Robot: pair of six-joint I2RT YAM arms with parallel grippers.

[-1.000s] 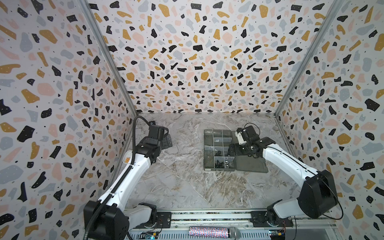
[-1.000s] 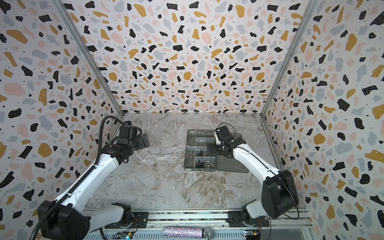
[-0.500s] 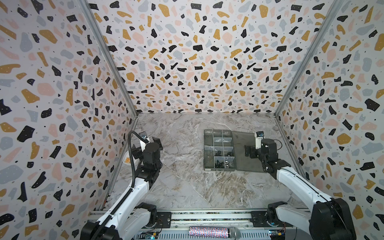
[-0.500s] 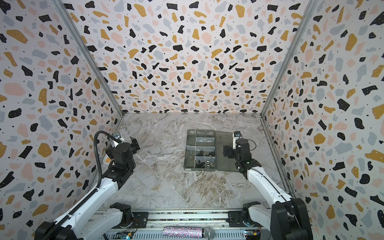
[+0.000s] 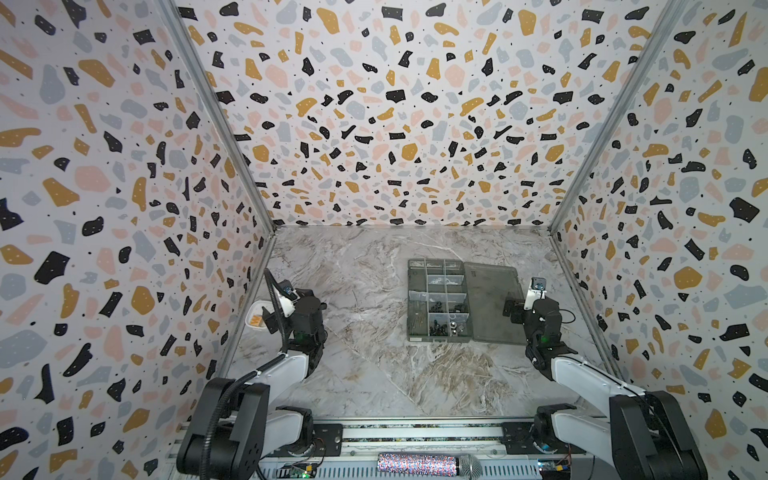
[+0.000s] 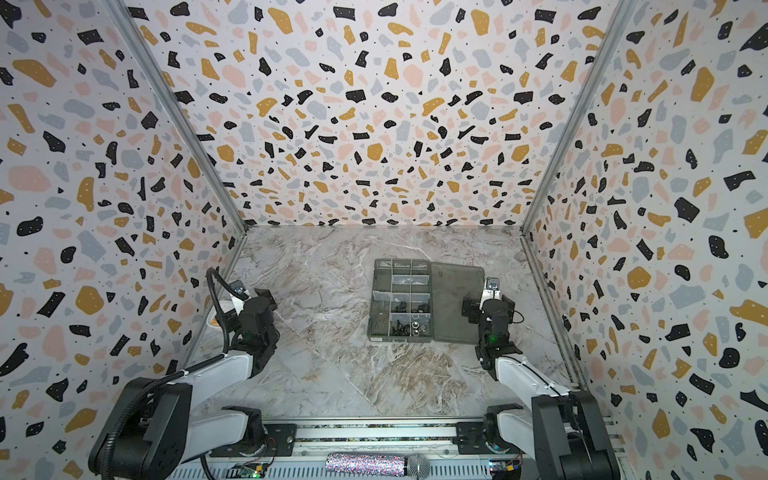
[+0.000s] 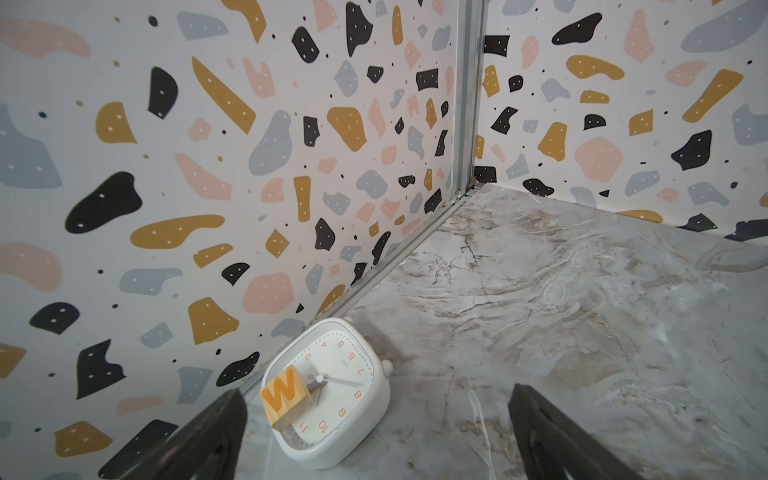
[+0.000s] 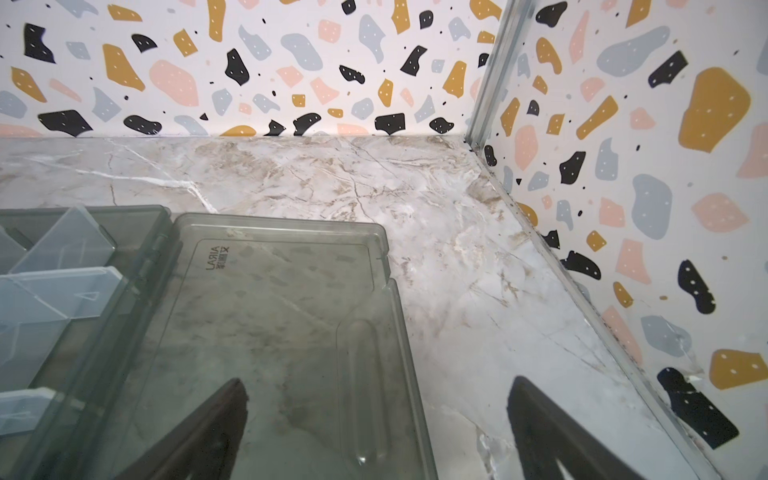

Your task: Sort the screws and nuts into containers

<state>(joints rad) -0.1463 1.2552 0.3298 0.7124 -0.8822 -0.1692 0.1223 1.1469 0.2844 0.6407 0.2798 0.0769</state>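
Observation:
In both top views the smoky-grey organiser box (image 5: 415, 291) (image 6: 380, 291) lies open mid-table, its lid (image 5: 492, 303) (image 8: 291, 316) flat to the right. Its near containers hold thin brass screws (image 5: 419, 321), black nuts (image 5: 438, 308) and silver domed nuts (image 5: 453, 326). My right gripper (image 5: 532, 309) (image 8: 376, 381) hangs open and empty over the lid's right edge. Open and empty too, my left gripper (image 5: 305, 305) (image 7: 376, 392) is near the left wall, far from the box.
A white rounded-square clock (image 7: 332, 386) (image 5: 255, 318) lies flat against the left wall with an orange W block (image 7: 284, 395) on it. Patterned walls close three sides. A microphone (image 5: 428, 463) lies on the front rail.
Both arms have drawn back toward the front. The right gripper has left the box's compartments and now sits by the lid's right edge. The left gripper has moved to the clock.

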